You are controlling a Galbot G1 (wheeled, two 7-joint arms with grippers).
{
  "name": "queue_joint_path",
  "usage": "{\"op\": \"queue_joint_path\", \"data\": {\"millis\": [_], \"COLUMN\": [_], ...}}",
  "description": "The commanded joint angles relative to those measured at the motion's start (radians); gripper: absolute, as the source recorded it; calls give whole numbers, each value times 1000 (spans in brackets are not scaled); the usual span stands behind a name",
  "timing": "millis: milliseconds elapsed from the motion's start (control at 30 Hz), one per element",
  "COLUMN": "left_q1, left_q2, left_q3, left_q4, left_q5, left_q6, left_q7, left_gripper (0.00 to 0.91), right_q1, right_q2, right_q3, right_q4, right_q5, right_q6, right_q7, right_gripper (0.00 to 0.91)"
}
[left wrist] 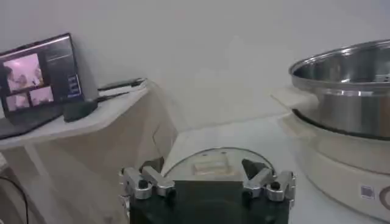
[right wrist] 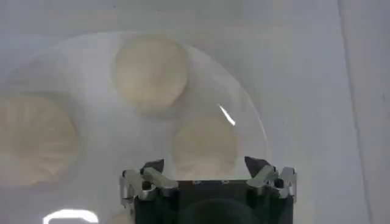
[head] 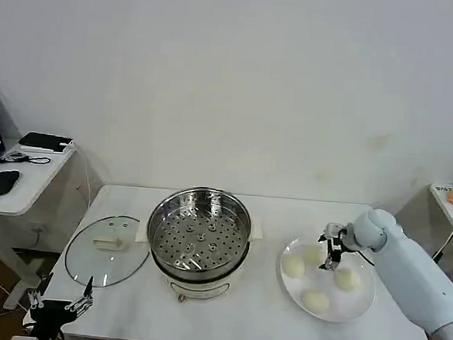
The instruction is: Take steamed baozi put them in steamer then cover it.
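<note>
Right gripper hangs over the white plate on the right side of the table, its fingers spread and holding nothing. In the right wrist view the open gripper sits directly above one steamed baozi, with the bun between the two fingertips. I judge the step to be the first pick. To do it well I would come straight down so the fingers pass either side of the bun, close gently since the dough looks soft, and lift clear of its neighbours before swinging left.

On the plate I count four steamed baozi, lying apart from one another. To its left, the steamer stands at the table's middle, its perforated tray bare. Further left, the cover lies flat on the table, handle up.

My left gripper waits at the near left corner, fingers spread, just near of the cover.
</note>
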Motion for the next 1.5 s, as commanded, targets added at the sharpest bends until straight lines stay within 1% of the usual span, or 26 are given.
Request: {"op": "queue_joint_path", "data": {"millis": [33,300,400,533,600,700,800,867,933,1000,1033,1067,1133,1167,1200,1233,1267,1300,1333,1467,1500], "left_q1": [1,6,3,2,2,0,-4,-5,-6,-5,-4,-3,-4,-4,-4,-3,-1,2,6,17,20], "left_q2": [0,0,0,-1,0,3,7,9,10,8,7,6,0,-4,-6,-12,-15,-17,-18,-19,-19], "left_q3": [1,1,2,6,7,6,5,4,2,2,3,4,6,6,6,6,5,5,4,-5,-9], "left_q4": [0,-2,0,-1,0,1,1,-2,-5,-6,-5,-3,3,2,2,-5,-9,-13,-19,-28,-27], "left_q5": [1,1,1,0,0,-1,-3,-6,-7,-9,-9,-9,-8,-8,-8,-8,-8,-8,-7,-7,-7], "left_q6": [0,0,0,-1,-1,-1,-1,-1,-1,-1,-2,-3,-4,-4,-4,-3,-3,-3,-2,-2,-2], "left_q7": [0,-1,-1,-1,-2,-3,-3,-3,-4,-5,-6,-7,-10,-10,-10,-10,-10,-9,-8,-8,-8], "left_gripper": [907,907,907,907,907,907,907,907,907,907,907,907,907,907,907,907,907,907,907,907,907], "right_q1": [1,-2,-1,0,3,36,109,185,289,348,421,449,551,572,590,624,632,648,662,687,688], "right_q2": [2,-1,-13,-26,-36,-59,-76,-74,-55,-35,-11,1,43,51,77,109,126,147,195,276,292], "right_q3": [-3,3,12,32,62,75,65,32,-19,-63,-107,-138,-198,-204,-217,-232,-236,-242,-249,-284,-289], "right_q4": [-3,3,18,34,56,101,128,127,105,83,57,46,22,16,8,-10,-20,-36,-61,-103,-105], "right_q5": [6,20,40,55,79,121,167,218,267,286,308,317,330,332,337,344,347,352,356,343,332], "right_q6": [-4,-2,-2,1,-1,-6,-6,9,55,105,154,174,205,214,228,262,274,300,341,445,458], "right_q7": [11,9,3,-5,-8,-19,-37,-55,-76,-100,-121,-133,-165,-173,-182,-194,-199,-210,-218,-232,-237], "right_gripper": [655,635,605,605,605,605,605,615,615,615,615,605,615,615,615,615,615,615,615,615,615]}}
